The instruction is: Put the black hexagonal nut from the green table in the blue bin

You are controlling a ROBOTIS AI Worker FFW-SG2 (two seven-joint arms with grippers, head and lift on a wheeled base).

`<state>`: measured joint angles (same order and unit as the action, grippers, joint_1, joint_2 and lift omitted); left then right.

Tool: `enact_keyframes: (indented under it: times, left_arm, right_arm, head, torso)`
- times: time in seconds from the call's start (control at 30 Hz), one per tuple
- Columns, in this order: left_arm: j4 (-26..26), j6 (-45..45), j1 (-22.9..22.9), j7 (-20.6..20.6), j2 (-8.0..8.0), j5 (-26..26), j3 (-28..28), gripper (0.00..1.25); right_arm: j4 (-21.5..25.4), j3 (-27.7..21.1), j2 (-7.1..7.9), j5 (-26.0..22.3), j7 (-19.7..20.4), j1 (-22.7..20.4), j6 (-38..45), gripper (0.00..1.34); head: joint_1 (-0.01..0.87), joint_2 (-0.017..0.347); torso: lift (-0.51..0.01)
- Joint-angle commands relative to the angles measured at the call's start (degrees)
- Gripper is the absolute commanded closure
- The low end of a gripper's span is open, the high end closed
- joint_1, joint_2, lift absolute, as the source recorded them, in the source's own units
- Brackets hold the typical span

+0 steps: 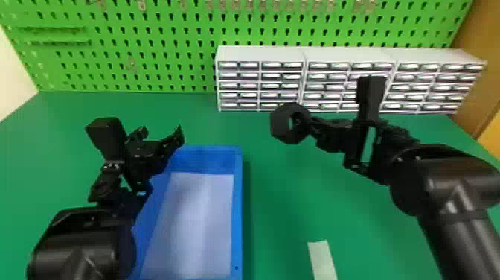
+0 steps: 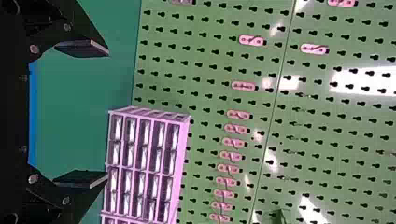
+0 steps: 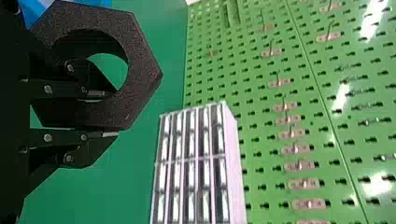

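In the head view, the right gripper [image 1: 305,120] sat towards 2 o'clock from centre, its fingers clamped on the wall of the black hexagonal nut [image 1: 281,127], one through the hole and one outside. The nut hung above the green surface [image 1: 282,208], at about 1 o'clock from the blue bin [image 1: 237,208]. At 9 o'clock from centre, the left gripper [image 1: 160,135] had its fingers wide apart.

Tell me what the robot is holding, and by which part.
The right gripper holds the black hexagonal nut by one side of its ring, one finger in the hole, the other outside. The left gripper is open and empty.
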<state>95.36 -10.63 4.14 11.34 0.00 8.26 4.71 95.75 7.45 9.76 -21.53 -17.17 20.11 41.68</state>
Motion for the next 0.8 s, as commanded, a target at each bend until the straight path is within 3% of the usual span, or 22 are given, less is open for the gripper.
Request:
enact_keyframes:
  times: [0.0, 0.37, 0.77]
  left_arm:
    - [0.0, 0.0, 0.0, 0.0, -0.15, 0.0, -0.1, 0.33]
    - [0.0, 0.0, 0.0, 0.0, -0.15, 0.0, -0.1, 0.33]
    - [0.0, 0.1, 0.2, 0.0, -0.15, 0.0, 0.1, 0.33]
  right_arm:
    - [-2.1, 1.9, -1.5, 0.0, -1.8, 1.8, 0.0, 1.04]
    - [-7.2, 6.0, -3.96, -1.0, -7.1, 4.4, 0.2, 1.04]
    - [-12.6, 13.7, -4.23, -3.6, -10.0, 7.2, 0.2, 1.04]
  head:
    - [0.686, 0.051]
    - [0.686, 0.051]
    - [0.686, 0.051]
  torso:
    - [-0.097]
    - [-0.097]
    - [-0.097]
